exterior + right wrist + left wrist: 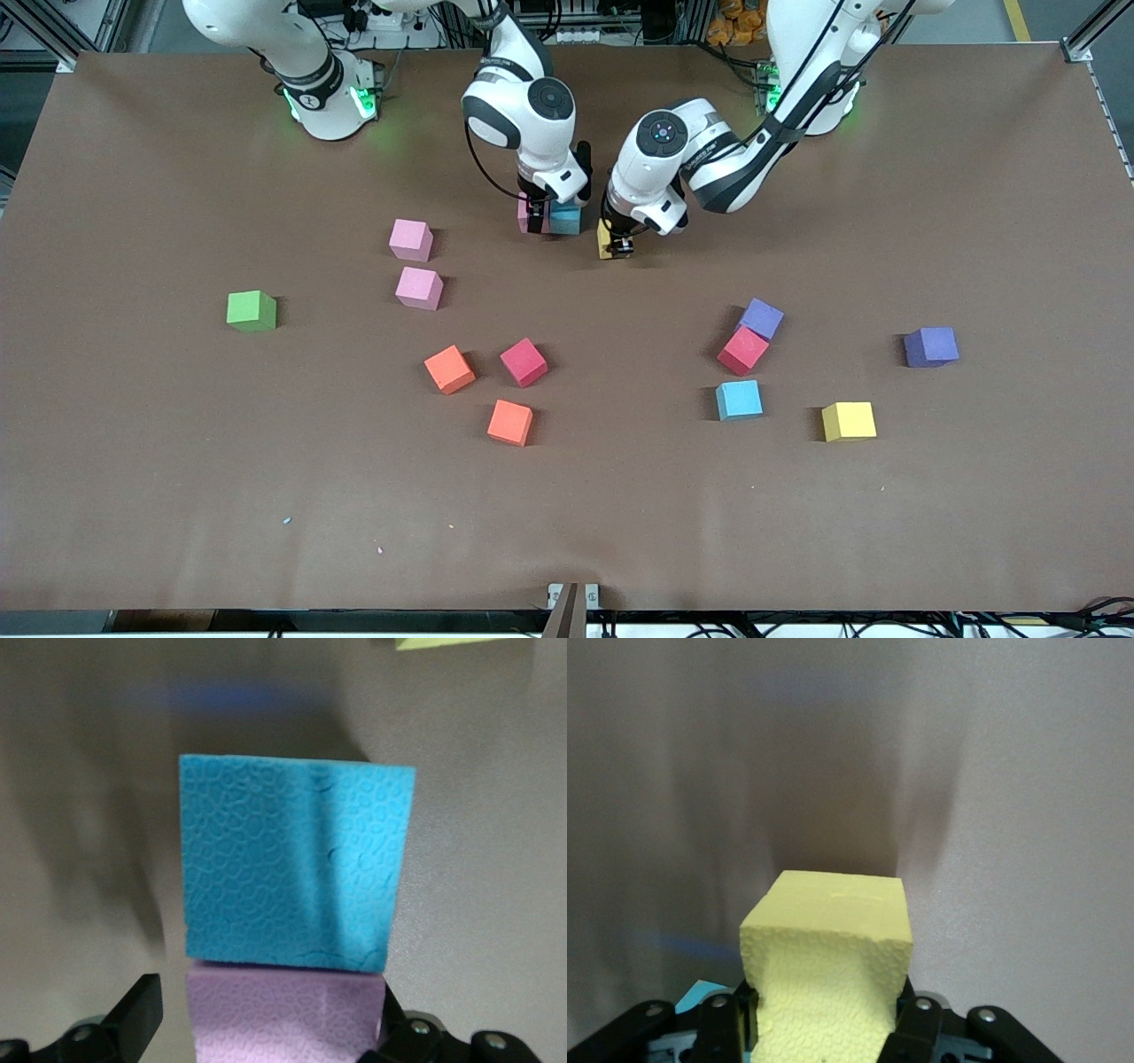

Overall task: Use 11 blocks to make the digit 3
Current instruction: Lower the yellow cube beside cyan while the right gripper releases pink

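Observation:
A pink block (524,215) and a light blue block (566,219) sit side by side, touching, near the robots' bases. My right gripper (534,221) is down around the pink block (283,1019), open, with a gap showing at one finger (140,1014). The light blue block (297,868) lies just past it. Beside them, toward the left arm's end, my left gripper (617,246) is shut on a yellow block (604,237), low at the table. That yellow block (828,930) is squeezed between the left gripper's (824,1014) fingers.
Several loose blocks lie nearer the front camera: two pink (411,239) (419,288), two orange (449,369) (509,422), two crimson (524,361) (742,350), two purple (760,318) (931,346), light blue (739,400), yellow (849,421). A green cube (252,311) sits toward the right arm's end.

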Motion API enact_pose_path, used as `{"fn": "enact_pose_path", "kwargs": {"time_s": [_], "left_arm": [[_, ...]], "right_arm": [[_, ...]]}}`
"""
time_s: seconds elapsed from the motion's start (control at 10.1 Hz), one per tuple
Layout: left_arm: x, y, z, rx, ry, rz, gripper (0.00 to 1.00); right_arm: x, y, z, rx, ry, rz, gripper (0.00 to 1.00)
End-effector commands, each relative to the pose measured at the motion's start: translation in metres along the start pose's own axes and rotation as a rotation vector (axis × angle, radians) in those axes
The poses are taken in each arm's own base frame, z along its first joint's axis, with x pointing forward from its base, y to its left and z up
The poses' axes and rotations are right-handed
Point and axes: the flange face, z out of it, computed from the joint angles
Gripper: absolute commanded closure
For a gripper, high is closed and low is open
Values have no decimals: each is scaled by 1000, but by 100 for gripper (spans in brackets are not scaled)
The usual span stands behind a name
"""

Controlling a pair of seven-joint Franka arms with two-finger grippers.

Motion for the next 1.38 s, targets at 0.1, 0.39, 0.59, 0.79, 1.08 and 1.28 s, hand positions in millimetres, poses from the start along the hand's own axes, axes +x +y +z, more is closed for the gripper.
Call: {"fn": "enact_pose_path", "kwargs": {"time_s": [0.1,0.39,0.59,0.79,1.08,1.28], "left_arm": [[-1,-8,-9,-15,-7,-3,100],[-5,-14,-6,-10,-7,3,100],[-8,-21,-3,-4,-2,16,100],[-11,-29,-1,0,0,31,100],[-17,-42,4,9,4,54,100],[-17,-42,7,13,6,48,100]], "right_arm": [[-9,4,-26,17,15,51,0],[-25,4,-70,74,2,94,0],[-46,19,-84,89,-11,128,0],[-69,34,-88,106,-23,172,0],[-108,74,-83,144,-46,288,0],[-146,118,-90,190,-71,397,0]]}}
